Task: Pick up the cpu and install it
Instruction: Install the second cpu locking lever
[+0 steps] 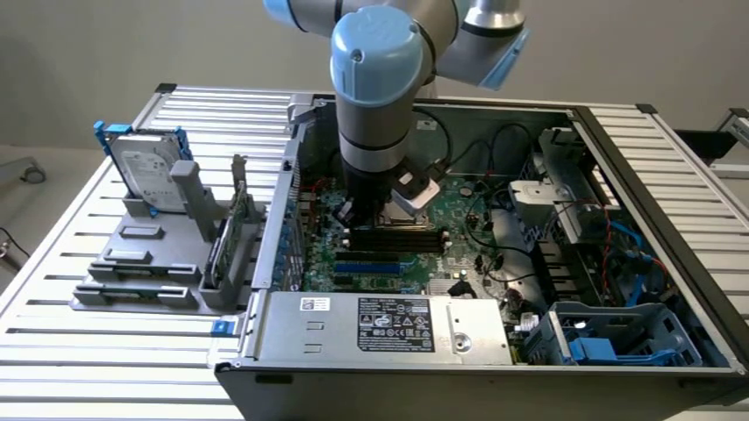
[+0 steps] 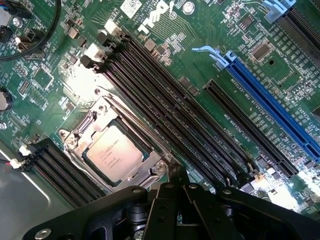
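Note:
The cpu (image 2: 114, 152), a small silver-grey square chip with printed text, lies flat inside the metal-framed socket (image 2: 87, 127) on the green motherboard (image 2: 165, 30). My gripper (image 2: 177, 175) hovers just beside the socket's corner, apart from the chip. Its black fingers are pressed together and hold nothing. In the exterior view the arm reaches straight down into the open computer case (image 1: 655, 167), and the gripper (image 1: 372, 210) hangs low over the board next to the silver socket area (image 1: 417, 195).
Black memory slots (image 2: 165, 115) run alongside the socket, with a blue expansion slot (image 2: 270, 100) further off. A power supply (image 1: 387, 324) lies along the case's near edge. On the exterior view's left, a grey fixture (image 1: 153, 263) carries a hard drive (image 1: 146, 167). Cables (image 1: 503, 140) cross the case.

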Action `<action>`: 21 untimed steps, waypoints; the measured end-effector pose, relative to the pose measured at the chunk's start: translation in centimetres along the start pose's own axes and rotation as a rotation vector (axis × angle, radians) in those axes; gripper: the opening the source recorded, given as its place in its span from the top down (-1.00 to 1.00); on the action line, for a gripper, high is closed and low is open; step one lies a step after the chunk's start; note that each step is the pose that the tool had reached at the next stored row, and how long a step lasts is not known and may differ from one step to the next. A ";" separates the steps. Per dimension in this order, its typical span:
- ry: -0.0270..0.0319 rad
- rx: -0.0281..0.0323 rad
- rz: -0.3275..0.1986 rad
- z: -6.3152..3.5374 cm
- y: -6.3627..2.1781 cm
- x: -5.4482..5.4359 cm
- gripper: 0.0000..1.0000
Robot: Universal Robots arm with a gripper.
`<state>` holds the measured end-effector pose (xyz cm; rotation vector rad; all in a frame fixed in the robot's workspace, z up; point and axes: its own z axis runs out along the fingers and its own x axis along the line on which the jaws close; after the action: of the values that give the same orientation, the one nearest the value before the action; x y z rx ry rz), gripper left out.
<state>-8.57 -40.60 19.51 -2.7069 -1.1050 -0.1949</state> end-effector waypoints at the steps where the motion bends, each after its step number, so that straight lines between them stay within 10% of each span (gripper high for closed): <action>1: 0.0004 0.0003 0.000 -0.18 -0.05 0.1 0.79; 11: -0.0123 0.0067 -0.024 -1.78 -1.47 1.5 0.79; 21: -0.0502 0.0005 -0.106 -3.46 -2.38 2.3 0.79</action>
<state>-8.77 -38.26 23.67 -2.6685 -1.2636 -0.1439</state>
